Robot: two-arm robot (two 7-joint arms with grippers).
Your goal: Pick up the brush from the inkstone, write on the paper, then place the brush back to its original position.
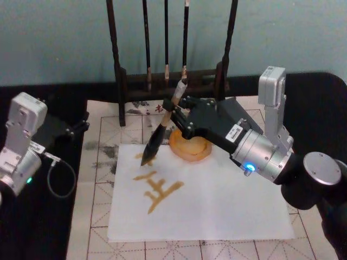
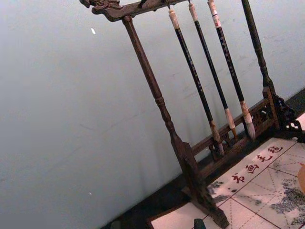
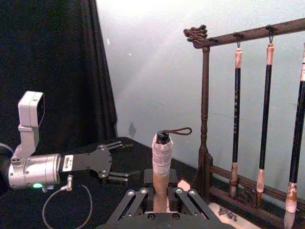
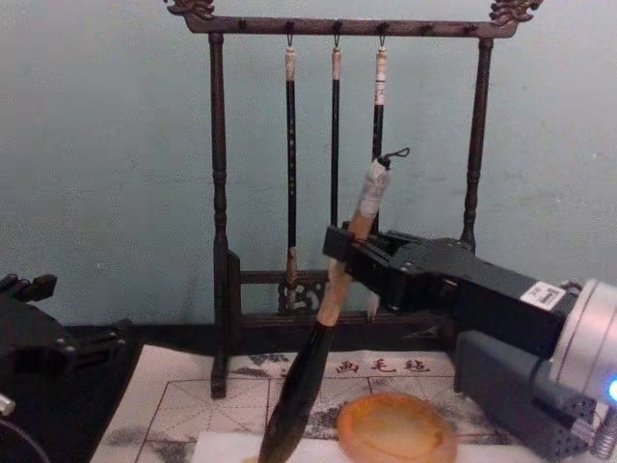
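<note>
Nearest, at 5 o'clock in the head view, is the right arm (image 1: 282,162), its grey barrel reaching up and in over the table. At its end the right gripper (image 1: 174,112) has its black fingers clamped on the tan handle of the brush (image 1: 157,138), gripping it just below the white cap with its cord loop. The brush leans, cap toward 1 o'clock and dark bristles toward 7 o'clock. Its tip is down at the paper (image 1: 227,206) near the sheet's 11 o'clock corner, though I can't tell whether it quite touches.

Amber strokes (image 1: 161,190) lie on the sheet at 6 o'clock from the tip. The inkstone (image 1: 190,149), an orange dish, sits at 3 o'clock from the bristles, over the top edge of the paper and partly under the gripper's body, apart from the brush. From the chest view it lies low at 5 o'clock of the black ferrule.

Beneath the paper is a gridded mat (image 1: 97,216) on black cloth (image 1: 65,227). At 12 o'clock, in front of the pale blue wall (image 1: 54,38), stands a dark wooden rack (image 1: 120,81) with three thin brushes (image 1: 166,59) hanging from it.

Off at 9 o'clock, over the cloth beside the mat, the left gripper (image 1: 82,122) hovers with its fingers apart, holding nothing.
</note>
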